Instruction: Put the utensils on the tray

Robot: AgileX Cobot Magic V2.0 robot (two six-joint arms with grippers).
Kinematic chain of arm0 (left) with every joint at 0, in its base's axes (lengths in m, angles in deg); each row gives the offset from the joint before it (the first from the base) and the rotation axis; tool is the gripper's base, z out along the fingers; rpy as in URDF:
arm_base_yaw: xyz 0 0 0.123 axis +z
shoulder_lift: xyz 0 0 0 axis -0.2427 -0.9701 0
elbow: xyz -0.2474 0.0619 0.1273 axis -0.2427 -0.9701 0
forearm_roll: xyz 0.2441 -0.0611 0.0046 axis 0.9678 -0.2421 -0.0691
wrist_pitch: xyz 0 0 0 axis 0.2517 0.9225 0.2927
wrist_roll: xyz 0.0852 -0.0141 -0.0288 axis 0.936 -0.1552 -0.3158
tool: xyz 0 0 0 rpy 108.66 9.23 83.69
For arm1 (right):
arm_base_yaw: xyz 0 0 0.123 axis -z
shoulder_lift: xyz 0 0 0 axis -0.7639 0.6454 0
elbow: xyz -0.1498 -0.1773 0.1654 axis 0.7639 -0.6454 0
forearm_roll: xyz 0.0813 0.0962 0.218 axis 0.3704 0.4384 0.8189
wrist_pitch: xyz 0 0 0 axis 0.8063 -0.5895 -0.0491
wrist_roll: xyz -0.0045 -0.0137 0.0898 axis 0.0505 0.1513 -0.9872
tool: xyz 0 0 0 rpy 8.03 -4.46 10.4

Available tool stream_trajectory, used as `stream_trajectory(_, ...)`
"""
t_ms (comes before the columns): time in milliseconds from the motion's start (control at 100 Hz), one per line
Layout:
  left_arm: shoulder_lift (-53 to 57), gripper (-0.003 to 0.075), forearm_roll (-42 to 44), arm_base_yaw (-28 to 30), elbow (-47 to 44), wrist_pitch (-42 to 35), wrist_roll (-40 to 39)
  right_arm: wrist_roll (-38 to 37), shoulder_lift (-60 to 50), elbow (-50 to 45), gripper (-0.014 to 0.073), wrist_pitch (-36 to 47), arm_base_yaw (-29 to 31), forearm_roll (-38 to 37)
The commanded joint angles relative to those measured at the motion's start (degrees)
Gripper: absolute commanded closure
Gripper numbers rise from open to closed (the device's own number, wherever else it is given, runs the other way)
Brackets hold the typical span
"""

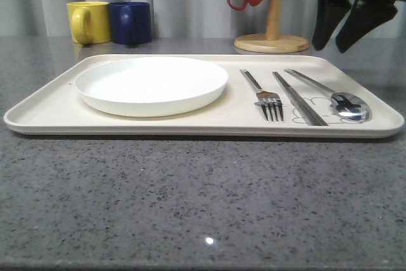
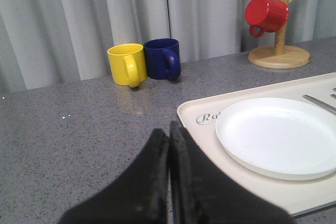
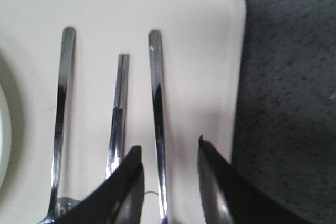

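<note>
Fork (image 1: 269, 101), sticks (image 1: 298, 98), spoon (image 1: 347, 106) on tray (image 1: 44, 113); right gripper (image 3: 169, 153) spread, empty; left gripper (image 2: 169, 132) closed

You see the cream tray (image 1: 44, 115) lying flat on the grey counter, rounded corners and a low rim. On its left half sits the round white plate (image 1: 152, 84), empty and upright. To the plate's right lie three utensils, side by side and apart: the fork (image 1: 263, 96) with tines toward you, the metal sticks (image 1: 298, 98), then the spoon (image 1: 336, 98), bowl nearest you.
</note>
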Motion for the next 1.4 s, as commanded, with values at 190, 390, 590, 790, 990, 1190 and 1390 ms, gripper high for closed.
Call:
stream_trajectory(190,-0.5,0.0738,-0.3,-0.2,1.5,-4.7,-0.6,1.0,-14.3,-2.1,0.0320,4.4,7.2,-4.6)
stream_trajectory(390,-0.5,0.0738,-0.3,-0.2,1.5,-4.7,-0.6,1.0,-26.7,-13.6,0.0320,11.3,11.5,-7.5)
stream_trajectory(590,-0.5,0.0738,-0.3,-0.2,1.5,-4.7,-0.6,1.0,-42.9,-28.2,0.0320,24.8,11.7,-9.7)
stream_trajectory(790,-0.5,0.0738,-0.3,-0.2,1.5,-4.7,-0.6,1.0,-57.5,-39.1,0.0328,29.7,11.7,-12.0)
stream_trajectory(990,-0.5,0.0738,-0.3,-0.2,1.5,-4.7,-0.6,1.0,-67.2,-45.8,0.0356,30.3,11.7,-13.6)
stream_trajectory(1190,-0.5,0.0738,-0.3,-0.2,1.5,-4.7,-0.6,1.0,-69.6,-46.8,0.0664,31.2,11.7,-13.8)
stream_trajectory(1390,-0.5,0.0738,-0.3,-0.2,1.5,-4.7,-0.6,1.0,-69.6,-46.8,0.0662,30.0,11.7,-13.8)
